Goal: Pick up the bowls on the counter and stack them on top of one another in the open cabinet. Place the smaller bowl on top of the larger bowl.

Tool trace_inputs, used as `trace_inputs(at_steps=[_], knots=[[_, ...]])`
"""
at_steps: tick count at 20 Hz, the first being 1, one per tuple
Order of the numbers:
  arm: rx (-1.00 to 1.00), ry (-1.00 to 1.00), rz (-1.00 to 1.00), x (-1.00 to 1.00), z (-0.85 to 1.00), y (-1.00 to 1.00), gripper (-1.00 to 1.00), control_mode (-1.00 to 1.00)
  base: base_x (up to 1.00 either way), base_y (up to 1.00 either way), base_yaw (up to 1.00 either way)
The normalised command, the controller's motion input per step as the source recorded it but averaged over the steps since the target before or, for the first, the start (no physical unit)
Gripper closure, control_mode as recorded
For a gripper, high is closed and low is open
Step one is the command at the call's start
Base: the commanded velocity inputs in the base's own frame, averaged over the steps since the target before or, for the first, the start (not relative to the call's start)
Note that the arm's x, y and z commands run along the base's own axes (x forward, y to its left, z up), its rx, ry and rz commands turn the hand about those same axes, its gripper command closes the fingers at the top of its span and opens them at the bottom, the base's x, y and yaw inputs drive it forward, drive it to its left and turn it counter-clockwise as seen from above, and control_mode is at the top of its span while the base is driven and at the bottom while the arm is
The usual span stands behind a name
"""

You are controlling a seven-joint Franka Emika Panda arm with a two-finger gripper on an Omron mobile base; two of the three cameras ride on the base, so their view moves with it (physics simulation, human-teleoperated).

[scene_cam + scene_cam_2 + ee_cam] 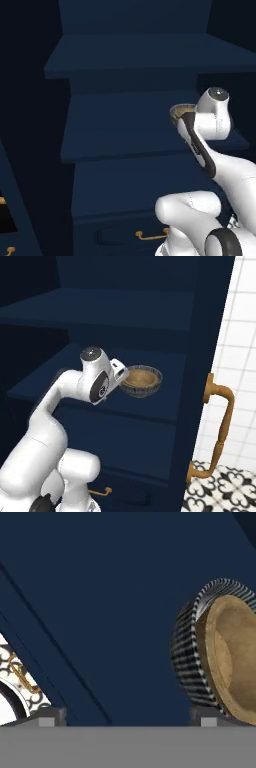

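Right base view: bowl [141, 380], tan inside, ribbed dark outside, seen directly ahead of pincer [121, 374], over cabinet shelf [165, 401]. Hand view: fingertips [206, 714] spread wide, bowl [215, 649] touching right one; grip on it cannot be told. Brass handle [220, 426] well right of pincer.

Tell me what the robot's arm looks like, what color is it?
The arm is shiny white, built of fat rounded pieces like sausages. Dark grey rings mark its joints, and a round grey cap sits on the wrist. The gripper ends in two small dark grey square fingertips. No cables show.
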Motion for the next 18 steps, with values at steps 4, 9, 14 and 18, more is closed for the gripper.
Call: trace_inputs(at_steps=[4,9,14,18], knots=[[-0.11,0.01,0.01,-1.00,0.69,1.00,-1.00,-1.00,0.00,0.00,0.00],[-0.12,0.01,0.03,-1.00,0.45,0.97,-1.00,-1.00,0.00,0.00,0.00],[-0.01,0.02,0.02,-0.41,0.00,0.27,-1.00,-1.00,0.00,0.00,0.00],[0.02,0.00,0.00,0.00,0.00,0.00,-1.00,-1.00,0.00,0.00,0.00]])
